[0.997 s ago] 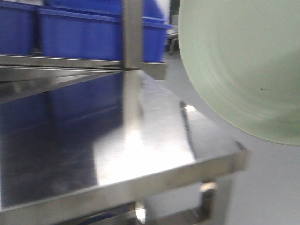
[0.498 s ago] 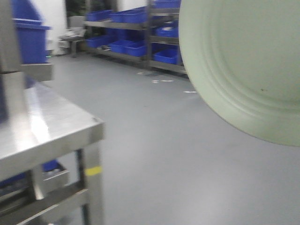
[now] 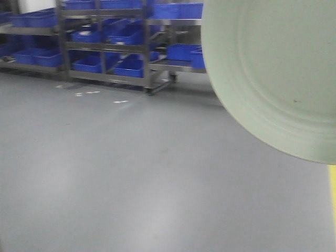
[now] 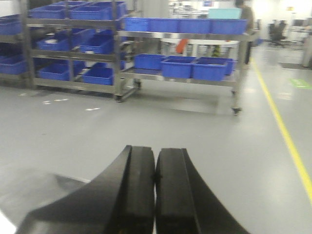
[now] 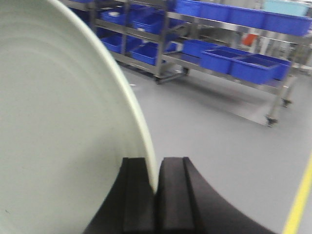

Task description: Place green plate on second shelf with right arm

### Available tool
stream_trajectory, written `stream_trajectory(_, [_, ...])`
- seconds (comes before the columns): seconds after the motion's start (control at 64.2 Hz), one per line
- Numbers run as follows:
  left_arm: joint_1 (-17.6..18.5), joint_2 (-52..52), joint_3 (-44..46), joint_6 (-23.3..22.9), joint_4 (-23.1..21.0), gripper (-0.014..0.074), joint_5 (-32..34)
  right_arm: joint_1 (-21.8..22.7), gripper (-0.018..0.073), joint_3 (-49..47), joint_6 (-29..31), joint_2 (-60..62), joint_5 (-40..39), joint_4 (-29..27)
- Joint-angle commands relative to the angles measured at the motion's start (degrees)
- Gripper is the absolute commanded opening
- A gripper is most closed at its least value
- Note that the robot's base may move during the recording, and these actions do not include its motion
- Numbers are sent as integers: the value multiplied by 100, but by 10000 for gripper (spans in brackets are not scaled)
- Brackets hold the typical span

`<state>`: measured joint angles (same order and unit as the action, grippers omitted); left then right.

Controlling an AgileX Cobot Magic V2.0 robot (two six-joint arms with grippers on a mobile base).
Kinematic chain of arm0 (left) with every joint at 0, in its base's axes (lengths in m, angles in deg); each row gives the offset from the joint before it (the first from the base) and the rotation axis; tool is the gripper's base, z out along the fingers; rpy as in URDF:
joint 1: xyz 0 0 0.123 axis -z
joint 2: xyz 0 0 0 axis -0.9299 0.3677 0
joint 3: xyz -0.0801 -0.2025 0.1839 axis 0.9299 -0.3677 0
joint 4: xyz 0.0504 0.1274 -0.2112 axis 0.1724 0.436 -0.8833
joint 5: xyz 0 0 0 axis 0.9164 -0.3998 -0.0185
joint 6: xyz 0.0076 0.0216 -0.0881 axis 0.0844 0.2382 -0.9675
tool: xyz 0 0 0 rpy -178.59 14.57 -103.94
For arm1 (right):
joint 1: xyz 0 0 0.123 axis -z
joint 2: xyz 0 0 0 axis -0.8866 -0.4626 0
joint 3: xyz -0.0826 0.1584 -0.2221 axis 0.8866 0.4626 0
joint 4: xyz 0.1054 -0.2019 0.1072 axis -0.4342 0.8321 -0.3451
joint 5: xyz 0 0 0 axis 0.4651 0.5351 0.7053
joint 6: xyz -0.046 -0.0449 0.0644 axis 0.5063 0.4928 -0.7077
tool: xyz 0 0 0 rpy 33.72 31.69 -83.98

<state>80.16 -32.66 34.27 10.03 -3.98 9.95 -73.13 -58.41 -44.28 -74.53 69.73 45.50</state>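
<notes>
Clamped on the raised rim of the green plate point(image 5: 58, 122), the right tool point(image 5: 156, 178) is seen at 6 o'clock in the right wrist view, with one black finger on each side of the rim. The plate is held up off the floor point(image 5: 219, 131) and fills the frame from 7 to 12 o'clock, and faint concentric rings are seen on its pale face. Steel racks point(image 5: 168, 46) loaded with blue bins point(image 5: 243, 66) are ranged from 12 to 2 o'clock, well beyond the plate. A yellow line point(image 5: 297, 204) is painted on the floor at 4 o'clock.

In the left wrist view, the left tool point(image 4: 155, 168) is found at 6 o'clock, clenched, with its pads point(image 4: 139, 175) pressed together and nothing held between them. The racks (on castors, with bins on each level) are spread from 9 to 2 o'clock, and the yellow line is seen running from 2 to 4 o'clock.

In the exterior front-facing view, the plate is placed at 1 to 3 o'clock, close to the lens and cut off by the top and right edges. Its face is turned toward the camera, and a tiny dark speck point(image 3: 295, 101) is seen on it. The racks are seen at 10 to 12 o'clock, with grey floor below them.
</notes>
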Motion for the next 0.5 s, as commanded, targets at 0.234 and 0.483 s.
stream_trajectory(0.234, [35, -84, -240, -44, -53, 130, 499, 20, 58, -171, -5, -40, -634, -60])
stream_trajectory(0.483, [35, -84, -240, -44, -53, 130, 499, 20, 58, -171, -5, -40, -634, -60])
